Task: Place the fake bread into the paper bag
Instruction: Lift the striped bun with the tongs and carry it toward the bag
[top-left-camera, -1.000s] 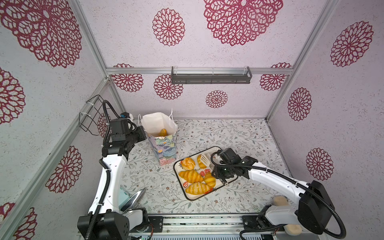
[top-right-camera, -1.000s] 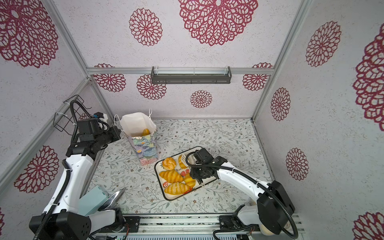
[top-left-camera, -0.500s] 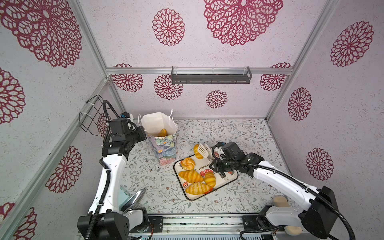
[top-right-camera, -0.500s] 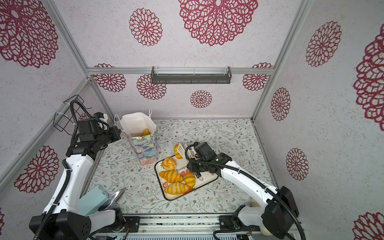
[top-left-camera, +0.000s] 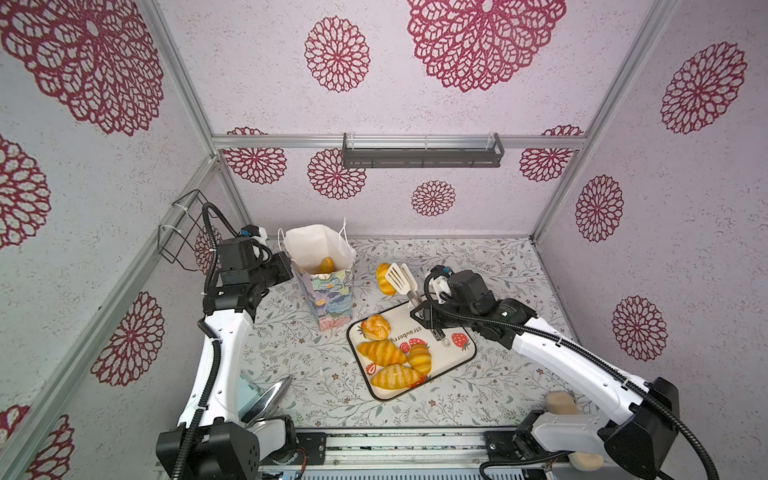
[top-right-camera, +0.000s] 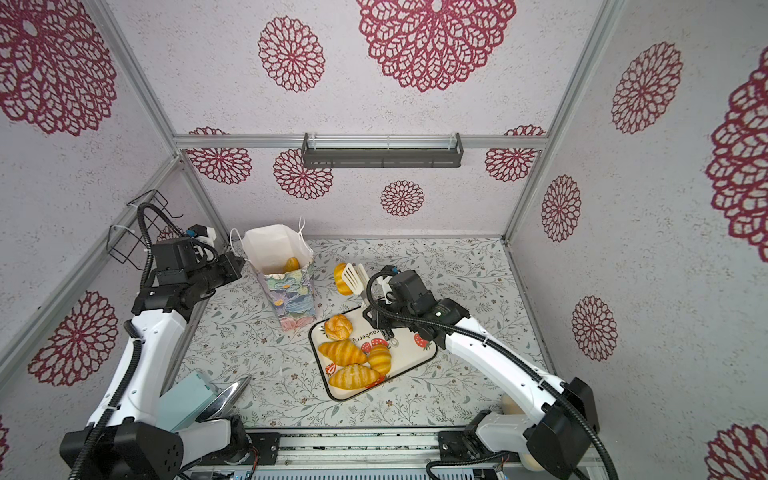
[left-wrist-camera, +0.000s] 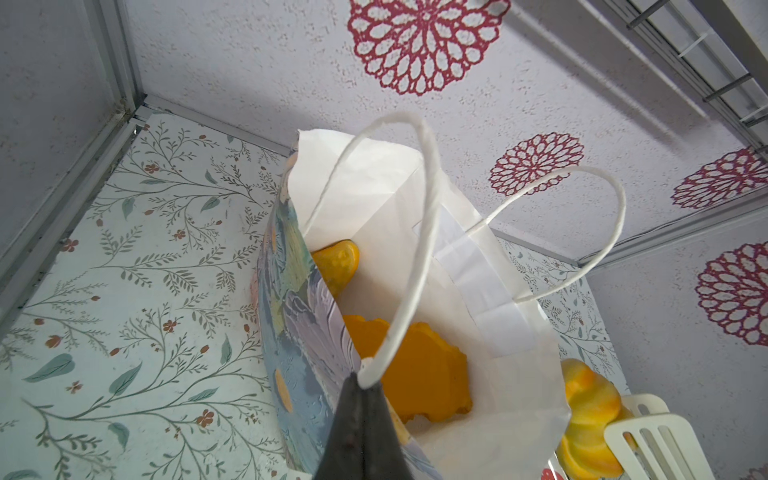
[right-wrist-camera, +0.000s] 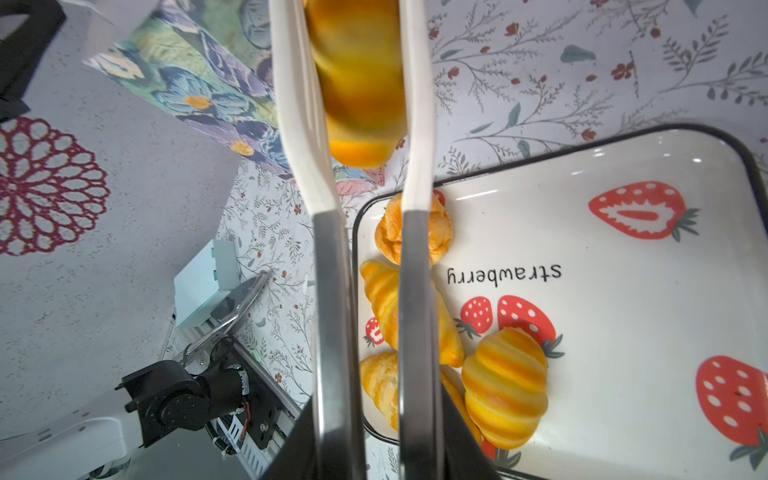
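Right wrist: croissant (right-wrist-camera: 357, 83) (glossy) between tongs (right-wrist-camera: 415, 124)

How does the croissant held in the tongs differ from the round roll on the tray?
The croissant hangs in the air, pinched between the white tongs; the roll lies on the tray, at the corner nearest the bag. The croissant is ridged with yellow-orange stripes; the roll is round with a cracked, browner top. Both are toy bread not yet in the bag.

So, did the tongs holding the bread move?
Yes. The tongs, pinching a croissant, have swung off the strawberry tray toward the paper bag and are now past the tray's far edge.
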